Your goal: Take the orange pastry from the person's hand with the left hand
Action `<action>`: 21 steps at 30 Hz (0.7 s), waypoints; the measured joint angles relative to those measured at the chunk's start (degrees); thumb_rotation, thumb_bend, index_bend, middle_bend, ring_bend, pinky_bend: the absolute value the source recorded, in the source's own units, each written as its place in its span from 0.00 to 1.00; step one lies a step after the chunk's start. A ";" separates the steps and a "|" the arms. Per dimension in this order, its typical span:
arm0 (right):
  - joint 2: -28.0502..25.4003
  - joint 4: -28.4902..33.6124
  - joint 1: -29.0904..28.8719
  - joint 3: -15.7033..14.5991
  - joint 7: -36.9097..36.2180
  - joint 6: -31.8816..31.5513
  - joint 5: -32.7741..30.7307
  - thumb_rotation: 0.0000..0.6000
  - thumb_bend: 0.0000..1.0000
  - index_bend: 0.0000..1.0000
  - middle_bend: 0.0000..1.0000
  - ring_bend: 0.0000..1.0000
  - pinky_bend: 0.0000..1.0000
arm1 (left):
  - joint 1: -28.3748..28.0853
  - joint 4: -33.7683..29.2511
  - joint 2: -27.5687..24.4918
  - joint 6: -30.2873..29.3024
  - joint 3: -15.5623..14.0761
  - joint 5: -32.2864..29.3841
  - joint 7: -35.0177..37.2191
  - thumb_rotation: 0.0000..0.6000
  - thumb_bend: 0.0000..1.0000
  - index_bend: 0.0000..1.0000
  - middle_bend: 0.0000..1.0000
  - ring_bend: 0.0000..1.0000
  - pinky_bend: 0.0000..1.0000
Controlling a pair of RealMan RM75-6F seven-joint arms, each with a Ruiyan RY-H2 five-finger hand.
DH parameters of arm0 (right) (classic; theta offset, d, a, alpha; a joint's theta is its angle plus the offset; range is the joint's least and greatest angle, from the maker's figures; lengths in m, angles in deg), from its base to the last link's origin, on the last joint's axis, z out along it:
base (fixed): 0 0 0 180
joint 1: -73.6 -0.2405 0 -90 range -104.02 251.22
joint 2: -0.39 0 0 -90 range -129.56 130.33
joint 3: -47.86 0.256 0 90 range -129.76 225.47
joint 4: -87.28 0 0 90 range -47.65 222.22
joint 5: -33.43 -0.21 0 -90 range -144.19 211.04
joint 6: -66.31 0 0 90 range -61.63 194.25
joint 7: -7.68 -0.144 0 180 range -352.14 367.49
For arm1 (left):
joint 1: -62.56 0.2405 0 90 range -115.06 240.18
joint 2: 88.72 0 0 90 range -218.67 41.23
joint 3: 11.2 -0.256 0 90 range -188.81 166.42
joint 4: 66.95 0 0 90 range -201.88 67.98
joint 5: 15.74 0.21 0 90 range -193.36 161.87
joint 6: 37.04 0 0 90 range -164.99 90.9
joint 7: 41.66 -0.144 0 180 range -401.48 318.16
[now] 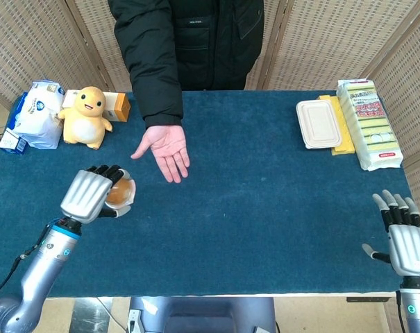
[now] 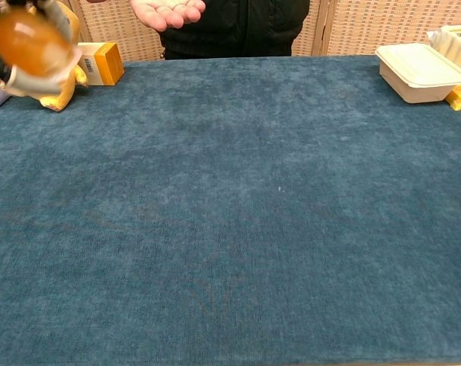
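My left hand [image 1: 91, 195] grips the orange pastry [image 1: 119, 192] in its clear wrapper, out over the left part of the blue table, well left of and nearer than the person's hand. In the chest view the pastry [image 2: 24, 42] shows blurred at the top left corner, held above the table. The person's hand [image 1: 164, 148] lies palm up and empty over the table's far left half; its fingers [image 2: 168, 11] show at the top edge of the chest view. My right hand [image 1: 405, 238] hangs at the near right table edge, fingers apart, holding nothing.
A yellow plush toy [image 1: 87, 116], an orange box [image 1: 116, 106] and a white bag [image 1: 39, 114] stand at the far left. A white lidded container [image 1: 318, 123] and yellow-and-white packs [image 1: 368, 122] lie at the far right. The person stands behind the table's far edge.
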 measured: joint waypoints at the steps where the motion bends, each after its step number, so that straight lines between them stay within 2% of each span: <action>1: 0.06 -0.01 -0.05 -0.06 0.19 0.12 -0.02 1.00 0.04 0.10 0.03 0.00 0.00 | 0.43 2.07 0.54 0.89 -0.38 -0.08 0.98 1.00 0.18 0.47 0.53 0.41 0.50; 6: 0.31 -0.12 -0.20 -0.26 0.86 0.56 -0.13 1.00 0.04 0.10 0.03 0.00 0.00 | 2.05 13.42 5.30 6.97 -1.84 -0.77 6.26 1.00 0.18 0.47 0.53 0.41 0.50; 12: 0.37 -0.13 -0.28 -0.30 1.18 0.75 -0.33 1.00 0.04 0.10 0.03 0.00 0.00 | 2.79 25.12 12.65 13.41 -2.45 -1.78 8.74 1.00 0.19 0.47 0.53 0.41 0.50; 16: 0.68 -0.11 -0.46 -0.19 1.73 1.06 -0.78 1.00 0.04 0.10 0.03 0.00 0.00 | 3.15 28.62 15.68 15.88 -2.32 -2.59 7.90 1.00 0.19 0.47 0.52 0.40 0.48; 17: 0.70 -0.10 -0.48 -0.21 1.79 1.08 -0.77 1.00 0.04 0.10 0.03 0.00 0.00 | 3.19 28.69 15.82 16.14 -2.24 -2.79 7.43 1.00 0.18 0.45 0.47 0.35 0.44; 19: 0.62 -0.05 -0.48 -0.22 1.82 0.99 -0.63 1.00 0.04 0.10 0.03 0.00 0.00 | 3.31 28.28 15.81 16.84 -2.00 -3.39 6.60 1.00 0.16 0.32 0.30 0.20 0.35; 20: 0.51 0.01 -0.47 -0.23 1.80 0.95 -0.57 1.00 0.04 0.10 0.03 0.00 0.00 | 3.35 27.86 15.66 17.01 -1.87 -3.66 6.42 1.00 0.14 0.19 0.17 0.11 0.29; 21: 0.46 0.01 -0.44 -0.25 1.75 0.89 -0.55 1.00 0.04 0.10 0.03 0.00 0.00 | 3.41 27.14 15.37 17.15 -1.66 -3.99 6.20 1.00 0.13 0.09 0.09 0.05 0.25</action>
